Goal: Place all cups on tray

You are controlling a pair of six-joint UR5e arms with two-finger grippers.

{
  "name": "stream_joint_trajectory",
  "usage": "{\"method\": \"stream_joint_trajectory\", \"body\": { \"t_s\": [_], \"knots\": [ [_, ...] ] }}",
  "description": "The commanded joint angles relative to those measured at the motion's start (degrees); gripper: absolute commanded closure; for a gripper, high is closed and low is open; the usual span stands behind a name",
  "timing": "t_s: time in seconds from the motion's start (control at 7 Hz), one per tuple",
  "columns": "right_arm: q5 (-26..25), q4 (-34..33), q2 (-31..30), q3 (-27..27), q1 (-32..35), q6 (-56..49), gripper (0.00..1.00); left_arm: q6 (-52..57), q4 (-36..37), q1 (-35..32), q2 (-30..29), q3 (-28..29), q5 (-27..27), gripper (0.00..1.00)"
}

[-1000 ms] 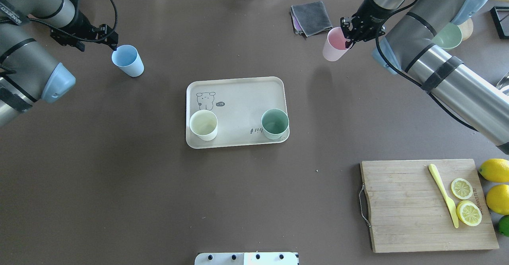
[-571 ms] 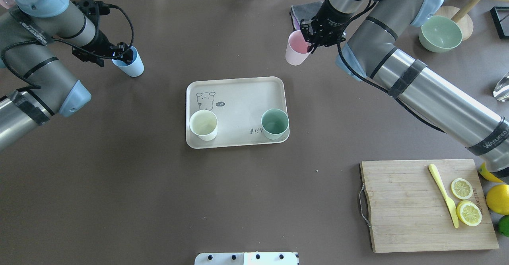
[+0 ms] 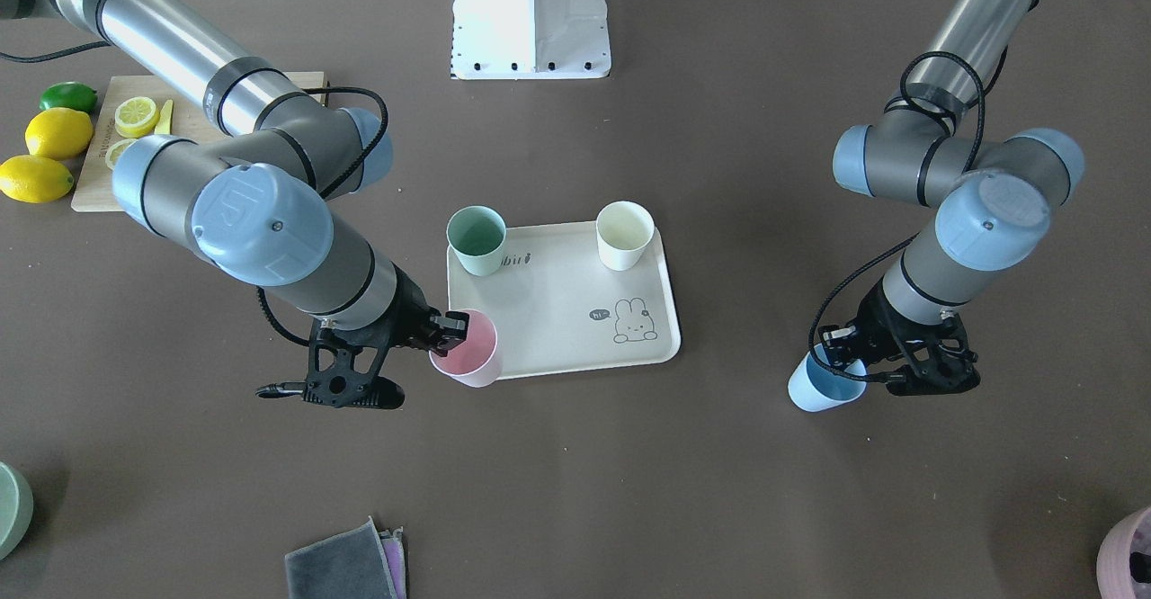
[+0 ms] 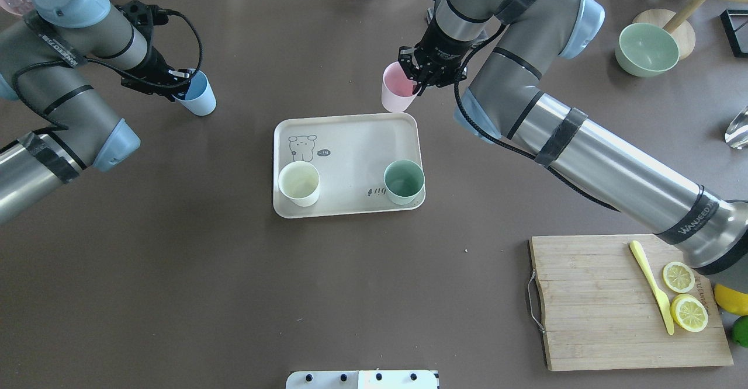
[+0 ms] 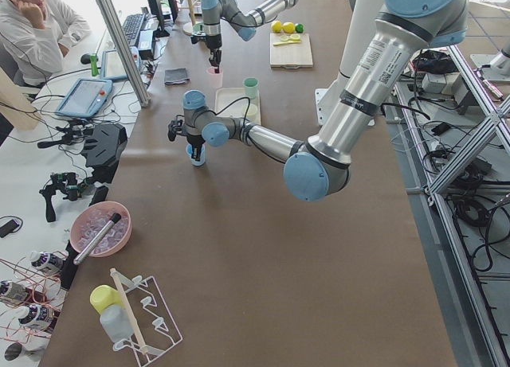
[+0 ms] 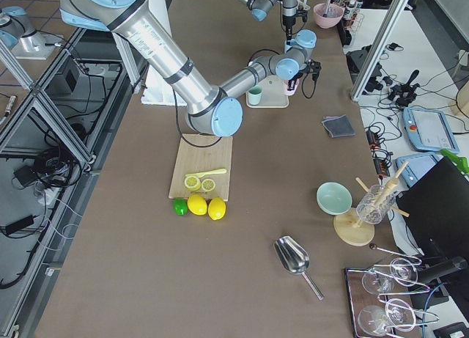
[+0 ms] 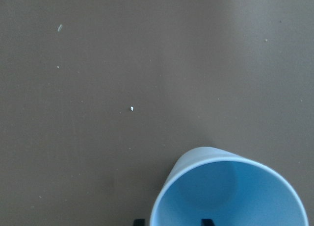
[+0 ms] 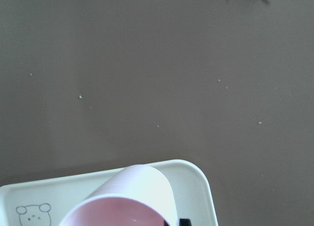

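The pink cup (image 4: 397,94) is pinched by its rim in the right gripper (image 4: 418,79) at the far right corner of the tray (image 4: 350,138), so bare tray floor lies toward the robot, whereas the light blue cup (image 4: 198,98), at the left gripper (image 4: 178,85) whose grip cannot be told, is well apart.

I am keeping my right arm stretched far forward with the wrist pointing down, and the right gripper (image 4: 418,80) is pinching the rim of the pink cup (image 4: 396,96). My left arm is bending at the elbow, and the left gripper (image 4: 178,84) is closing around the rim of the light blue cup (image 4: 200,101).
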Motion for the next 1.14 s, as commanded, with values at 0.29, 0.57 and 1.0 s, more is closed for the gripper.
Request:
{"method": "stream_joint_trajectory", "body": {
  "t_s": [0.29, 0.57, 1.0],
  "knots": [
    [-4.03, 1.81, -1.00, 0.29, -3.28, 0.41, 0.01, -12.66, 6.63, 5.44, -4.70, -8.40, 0.27, 1.00],
    [-3.59, 1.20, -1.88, 3.00, -3.11, -0.03, 0.00, -17.97, 6.63, 10.36, -5.58, -9.73, 1.93, 1.00],
    [-1.57, 1.10, -3.98, 6.69, -1.79, 0.23, 0.00, -17.81, 6.72, 14.60, -5.41, -9.56, 3.88, 0.28]
  ]
}}
